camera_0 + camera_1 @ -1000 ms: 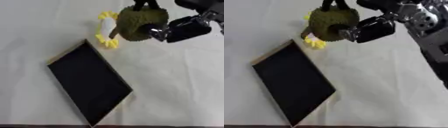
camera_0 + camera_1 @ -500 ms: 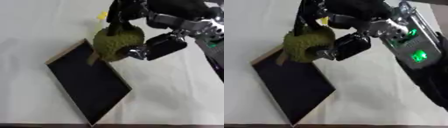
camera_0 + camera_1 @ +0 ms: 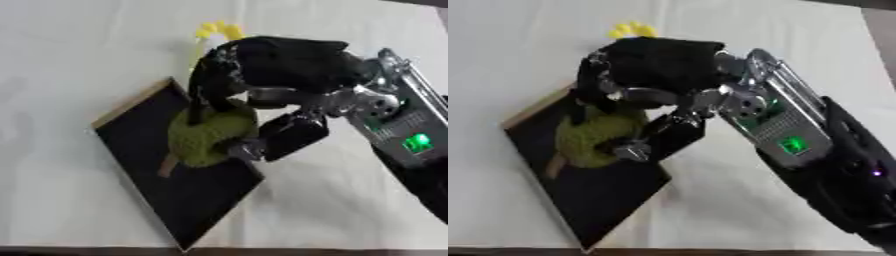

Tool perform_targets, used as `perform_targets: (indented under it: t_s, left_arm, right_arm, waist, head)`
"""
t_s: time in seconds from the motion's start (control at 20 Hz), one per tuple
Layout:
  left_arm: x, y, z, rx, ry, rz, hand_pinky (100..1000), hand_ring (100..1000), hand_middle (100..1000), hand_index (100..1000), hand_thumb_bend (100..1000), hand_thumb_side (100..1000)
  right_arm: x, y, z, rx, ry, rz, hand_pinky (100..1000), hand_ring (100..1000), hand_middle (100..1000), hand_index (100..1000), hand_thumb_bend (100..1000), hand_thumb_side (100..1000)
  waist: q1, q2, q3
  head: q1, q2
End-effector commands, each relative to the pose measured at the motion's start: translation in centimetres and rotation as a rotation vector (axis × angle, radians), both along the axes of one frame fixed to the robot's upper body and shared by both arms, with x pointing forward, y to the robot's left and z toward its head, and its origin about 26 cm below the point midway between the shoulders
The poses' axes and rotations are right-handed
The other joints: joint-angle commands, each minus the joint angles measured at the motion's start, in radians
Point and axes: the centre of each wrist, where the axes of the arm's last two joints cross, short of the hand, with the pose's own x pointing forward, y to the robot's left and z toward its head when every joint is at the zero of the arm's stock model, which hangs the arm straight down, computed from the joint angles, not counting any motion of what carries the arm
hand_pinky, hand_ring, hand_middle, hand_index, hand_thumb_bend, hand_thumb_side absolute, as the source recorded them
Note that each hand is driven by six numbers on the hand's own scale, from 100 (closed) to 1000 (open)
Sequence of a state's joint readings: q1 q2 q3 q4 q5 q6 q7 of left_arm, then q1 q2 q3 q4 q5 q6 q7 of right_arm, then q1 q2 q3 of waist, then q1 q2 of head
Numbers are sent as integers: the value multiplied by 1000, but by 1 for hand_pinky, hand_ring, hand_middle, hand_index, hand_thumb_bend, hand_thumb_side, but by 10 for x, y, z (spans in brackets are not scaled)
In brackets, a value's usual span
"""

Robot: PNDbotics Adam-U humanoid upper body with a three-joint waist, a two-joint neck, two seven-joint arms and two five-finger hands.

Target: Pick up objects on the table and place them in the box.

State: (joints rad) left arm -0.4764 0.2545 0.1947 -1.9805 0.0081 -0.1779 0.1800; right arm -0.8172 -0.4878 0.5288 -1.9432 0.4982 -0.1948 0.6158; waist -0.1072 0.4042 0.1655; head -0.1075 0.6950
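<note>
Right hand (image 3: 262, 75) shown over the box (image 3: 144, 165), its fingers and thumb curled round a green plush object (image 3: 208, 137) — the only hand in view, the left being absent from both views. The plush is held directly below the palm and well above, not touching, the box's dark interior near its upper right wall. Its long axis is seen running from upper right to lower left, a tan stub (image 3: 166, 166) pointing down-left. The surface appears fuzzy and soft, rounded in form. The box is shallow, flat and rectangular, with pale edges, set askew on a white table (image 3: 70, 55). A yellow object (image 3: 219, 31) is left beyond the hand — release is judged the next step
</note>
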Motion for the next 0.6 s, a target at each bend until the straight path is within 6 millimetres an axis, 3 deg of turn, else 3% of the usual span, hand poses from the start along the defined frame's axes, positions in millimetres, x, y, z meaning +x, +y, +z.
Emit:
perform_targets:
  t_s: [0.05,0.3,0.6]
  left_arm:
    - [-4,2,9,23,-33,6,781,699,593,790,100,637]
    - [-4,1,8,24,-27,-2,781,697,591,790,100,640]
    - [-4,0,7,24,-18,-14,782,696,590,790,100,647]
  right_arm:
    - [9,6,-9,-38,3,-19,810,750,365,707,100,100]
    - [25,12,-32,-104,-6,-42,821,775,440,733,100,100]
    - [37,12,-50,-212,-27,-29,877,925,706,917,100,100]
  waist:
    - [5,-19,1]
    - [4,-18,3]
    - [4,-17,2]
  head:
    - [-5,-1]
    - [-5,-2]
    - [-3,-3]
